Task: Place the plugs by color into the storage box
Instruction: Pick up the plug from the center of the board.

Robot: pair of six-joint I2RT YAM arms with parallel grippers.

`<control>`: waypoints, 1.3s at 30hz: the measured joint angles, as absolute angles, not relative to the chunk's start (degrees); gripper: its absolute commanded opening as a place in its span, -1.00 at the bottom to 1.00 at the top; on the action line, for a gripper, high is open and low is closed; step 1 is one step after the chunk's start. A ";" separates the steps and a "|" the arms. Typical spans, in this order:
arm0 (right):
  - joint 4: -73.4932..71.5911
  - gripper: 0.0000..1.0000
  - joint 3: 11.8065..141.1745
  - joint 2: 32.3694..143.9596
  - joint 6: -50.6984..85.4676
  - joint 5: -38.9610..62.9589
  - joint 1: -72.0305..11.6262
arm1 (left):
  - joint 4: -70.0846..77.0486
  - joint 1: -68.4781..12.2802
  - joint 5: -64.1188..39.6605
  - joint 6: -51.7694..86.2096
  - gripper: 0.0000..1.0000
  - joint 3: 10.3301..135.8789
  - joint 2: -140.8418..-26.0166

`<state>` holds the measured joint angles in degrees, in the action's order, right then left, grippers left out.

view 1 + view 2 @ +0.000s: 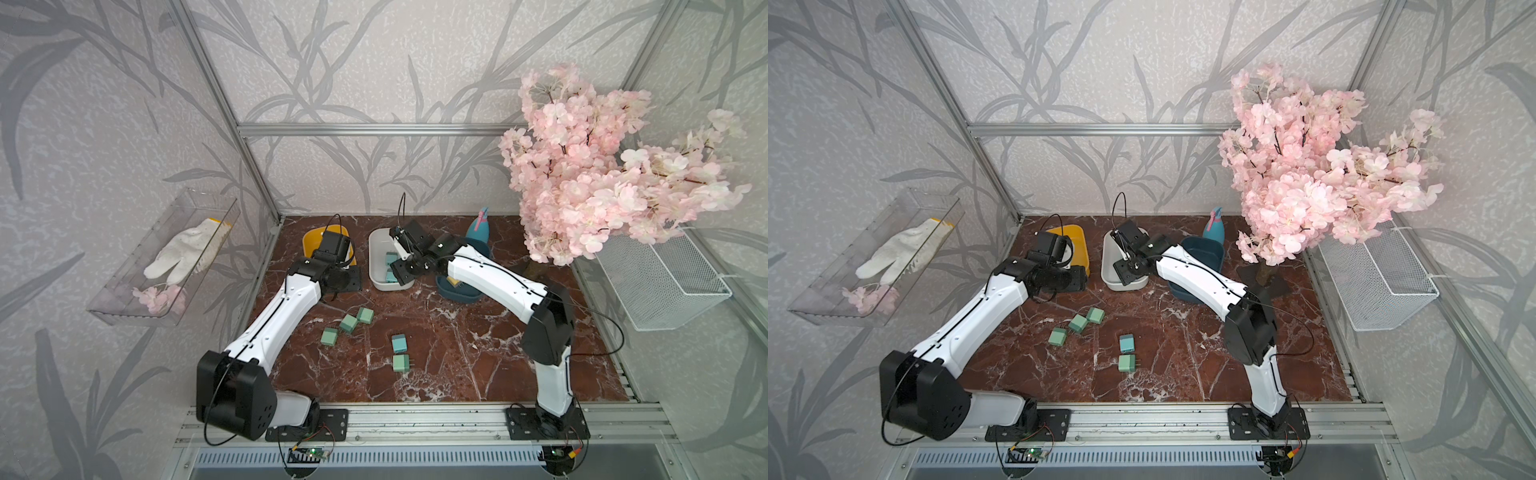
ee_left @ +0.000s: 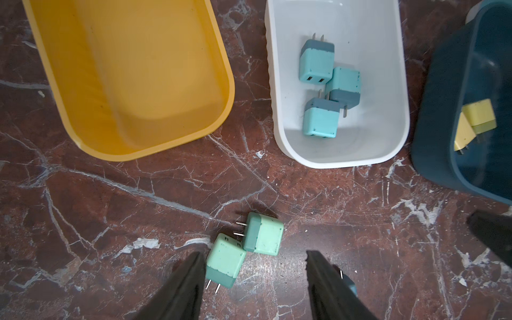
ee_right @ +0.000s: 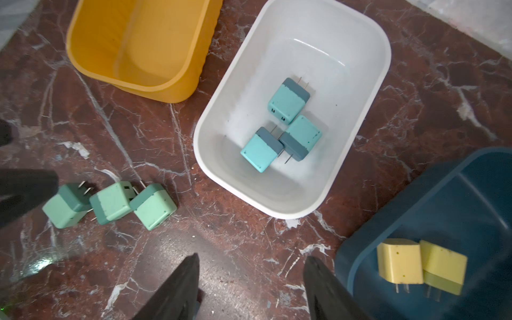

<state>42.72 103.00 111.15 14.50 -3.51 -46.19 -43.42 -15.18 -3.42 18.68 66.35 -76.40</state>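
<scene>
Three sage green plugs [image 1: 348, 323] lie in a row on the marble table, with a light blue plug [image 1: 399, 343] and one more green plug [image 1: 401, 363] nearer the front. The white storage box [image 3: 371, 91] holds three light blue plugs [image 3: 288, 101]. The dark blue box [image 3: 360, 255] holds two yellow plugs [image 3: 399, 263]. The yellow box [image 2: 224, 83] is empty. My left gripper [image 2: 253, 257] hangs open high above two green plugs [image 2: 263, 235]. My right gripper [image 3: 250, 260] is open and empty, above the white box.
A pink blossom tree [image 1: 602, 166] overhangs the back right, with a teal spray bottle [image 1: 480, 230] behind the dark blue box. A wire basket [image 1: 660, 282] hangs on the right wall. A clear shelf with a white glove [image 1: 183, 253] is on the left wall.
</scene>
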 measured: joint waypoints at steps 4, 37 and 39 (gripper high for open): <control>36.88 0.28 91.31 102.65 17.32 -2.09 -46.44 | -44.99 -15.68 -4.19 20.62 0.21 63.88 -73.25; 21.04 0.29 61.45 80.71 24.25 -7.25 -50.65 | -37.26 -23.62 -3.73 47.18 0.15 51.48 -81.78; 20.51 0.29 60.12 79.31 24.21 -7.81 -50.65 | -38.39 -25.30 -3.95 44.49 0.10 52.38 -82.08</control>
